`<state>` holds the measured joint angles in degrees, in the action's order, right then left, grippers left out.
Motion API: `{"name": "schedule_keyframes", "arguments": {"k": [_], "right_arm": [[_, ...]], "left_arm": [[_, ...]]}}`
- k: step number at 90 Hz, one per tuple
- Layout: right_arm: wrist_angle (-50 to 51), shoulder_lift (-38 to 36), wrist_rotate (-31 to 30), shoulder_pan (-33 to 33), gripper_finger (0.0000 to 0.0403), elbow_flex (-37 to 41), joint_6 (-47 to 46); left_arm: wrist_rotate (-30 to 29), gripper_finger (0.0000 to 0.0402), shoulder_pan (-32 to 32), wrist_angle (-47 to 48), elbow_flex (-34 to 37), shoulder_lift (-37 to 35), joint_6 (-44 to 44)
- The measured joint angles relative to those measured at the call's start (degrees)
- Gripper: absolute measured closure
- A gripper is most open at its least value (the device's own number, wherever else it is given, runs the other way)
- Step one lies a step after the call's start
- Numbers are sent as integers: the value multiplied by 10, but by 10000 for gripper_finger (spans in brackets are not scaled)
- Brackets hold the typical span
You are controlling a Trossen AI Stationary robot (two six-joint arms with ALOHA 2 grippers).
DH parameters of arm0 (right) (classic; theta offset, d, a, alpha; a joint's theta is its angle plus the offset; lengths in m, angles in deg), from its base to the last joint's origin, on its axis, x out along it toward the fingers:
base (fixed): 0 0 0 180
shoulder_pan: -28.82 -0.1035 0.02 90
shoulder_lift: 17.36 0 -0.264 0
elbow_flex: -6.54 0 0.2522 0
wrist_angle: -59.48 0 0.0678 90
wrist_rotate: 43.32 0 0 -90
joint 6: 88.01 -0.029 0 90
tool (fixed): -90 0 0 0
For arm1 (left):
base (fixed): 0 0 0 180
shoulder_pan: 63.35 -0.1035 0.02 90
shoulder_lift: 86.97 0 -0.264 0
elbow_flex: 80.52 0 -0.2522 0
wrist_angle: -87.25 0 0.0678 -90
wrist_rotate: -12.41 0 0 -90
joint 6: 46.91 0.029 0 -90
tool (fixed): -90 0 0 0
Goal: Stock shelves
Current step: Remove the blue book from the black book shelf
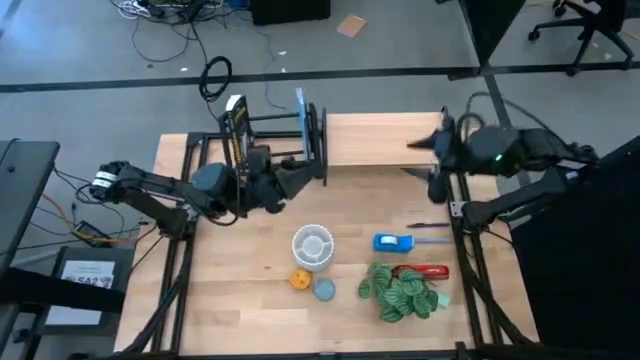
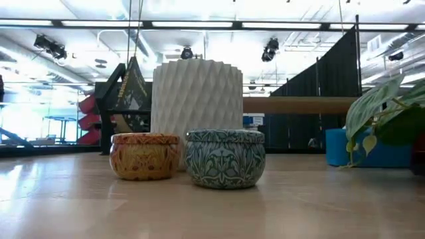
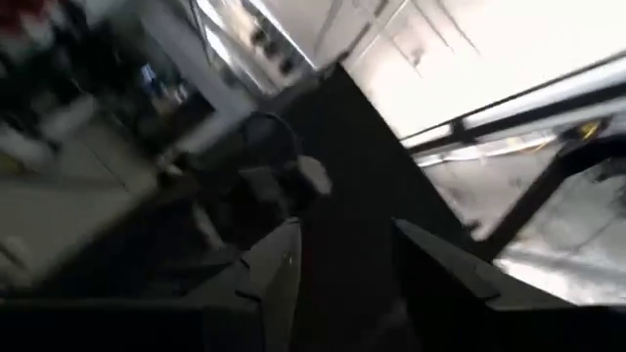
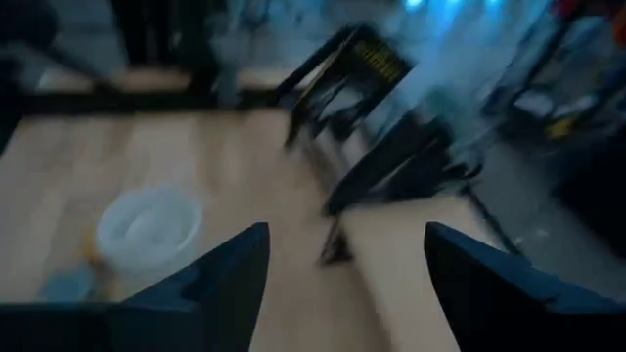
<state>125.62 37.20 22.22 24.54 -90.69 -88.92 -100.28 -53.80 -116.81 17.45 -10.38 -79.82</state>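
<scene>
The black metal-bar rack (image 1: 280,140) stands at the table's far left. On it a dark packet (image 1: 236,128) and a blue flat item (image 1: 300,112) stand upright. The light wooden board shelf (image 1: 385,138) adjoins it on the right. My left gripper (image 1: 312,175) is at the near side of the rack's right end frame (image 1: 322,145), and in the left wrist view its fingers (image 3: 279,284) stand apart. My right gripper (image 1: 415,158) hovers open over the board's right end, pointing left, with nothing between its fingers (image 4: 225,284). My left gripper is close against the rack's right end frame (image 1: 322,160). Whether its fingers touch the frame, I cannot tell, since the wrist view is blurred.
On the tabletop's near half are a white ribbed pot (image 1: 313,245), an orange tin (image 1: 301,279), a teal tin (image 1: 324,290), a blue box (image 1: 393,242), a leafy plant (image 1: 400,292), a red tool (image 1: 425,272) and a pen (image 1: 430,226).
</scene>
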Motion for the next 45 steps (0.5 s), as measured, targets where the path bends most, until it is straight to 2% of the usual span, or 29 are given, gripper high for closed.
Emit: {"name": "schedule_keyframes", "arguments": {"k": [10,21,26,32,38,45], "right_arm": [[5,-14,24,28,167,0,-5],[24,-17,38,43,167,1,-24],[26,-16,38,45,167,1,-41],[24,-13,38,46,167,1,-65],[25,-9,38,46,168,1,-79],[24,-3,39,46,170,1,-76]], "left_arm": [[-123,275,2,158,-79,-1,129],[-229,295,-7,482,-229,6,171],[-267,302,-16,628,-295,13,147],[-314,305,-35,754,-347,19,77],[-322,304,-66,825,-369,22,13],[-297,292,-106,865,-366,23,-29]]}}
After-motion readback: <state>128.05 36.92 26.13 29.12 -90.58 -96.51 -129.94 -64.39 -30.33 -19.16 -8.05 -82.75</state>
